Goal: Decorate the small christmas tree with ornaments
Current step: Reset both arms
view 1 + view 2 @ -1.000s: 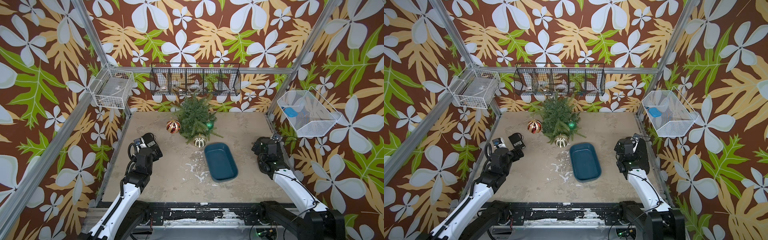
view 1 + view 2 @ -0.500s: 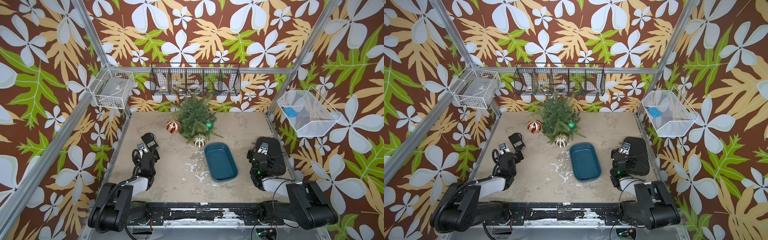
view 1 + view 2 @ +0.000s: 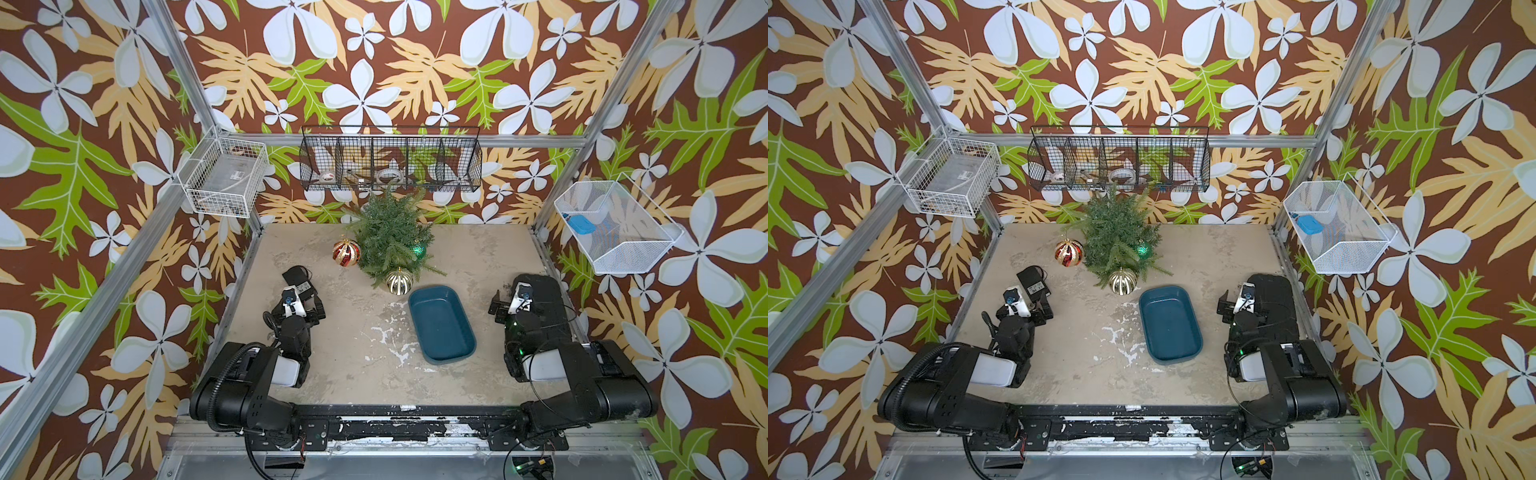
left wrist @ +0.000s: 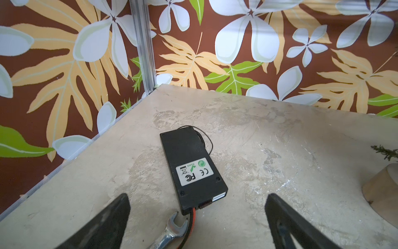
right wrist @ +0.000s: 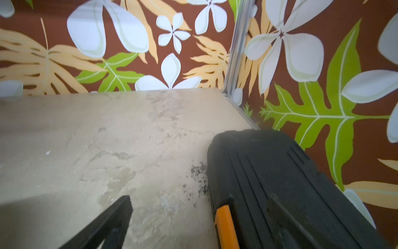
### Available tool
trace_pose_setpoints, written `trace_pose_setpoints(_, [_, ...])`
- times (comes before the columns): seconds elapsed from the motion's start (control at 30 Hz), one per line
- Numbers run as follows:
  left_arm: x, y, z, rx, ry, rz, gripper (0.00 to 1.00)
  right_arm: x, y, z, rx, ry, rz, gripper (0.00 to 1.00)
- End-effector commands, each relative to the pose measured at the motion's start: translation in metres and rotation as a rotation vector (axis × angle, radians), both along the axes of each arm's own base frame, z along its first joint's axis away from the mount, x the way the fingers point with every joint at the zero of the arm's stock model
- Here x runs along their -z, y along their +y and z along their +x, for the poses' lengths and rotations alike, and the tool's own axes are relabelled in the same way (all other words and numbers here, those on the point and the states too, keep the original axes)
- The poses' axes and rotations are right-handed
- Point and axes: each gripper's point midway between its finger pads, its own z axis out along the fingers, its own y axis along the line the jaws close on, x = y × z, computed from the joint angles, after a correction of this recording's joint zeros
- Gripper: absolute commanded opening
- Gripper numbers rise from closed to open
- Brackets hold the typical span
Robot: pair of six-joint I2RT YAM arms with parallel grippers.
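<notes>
Only readable markings are on the white label (image 4: 195,171) stuck to the black box (image 4: 187,151) on the desk (image 4: 269,140), seen in the left wrist view. It carries "RoHS" with a green tick, a green round recycling mark, "CE", the "FC" logo and a crossed-out bin symbol. The same label (image 3: 306,285) is too small to read in both top views (image 3: 1036,286).
</notes>
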Motion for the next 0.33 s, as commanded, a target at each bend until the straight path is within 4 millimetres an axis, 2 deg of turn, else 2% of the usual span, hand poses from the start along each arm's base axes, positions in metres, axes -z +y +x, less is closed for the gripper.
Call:
trace_pose_setpoints(0.0, [-0.0128,0.0001,0.002,0.001,-0.05,0.0,1.0,-0.0064,0.0042,0.0033,-0.022,-0.022,0.002,1.0])
trace_pose_setpoints(0.3, [-0.0154,0.0003,0.0012,0.001,-0.063,0.002,1.0,-0.005,0.0038,0.0055,-0.027,-0.016,0.012,1.0])
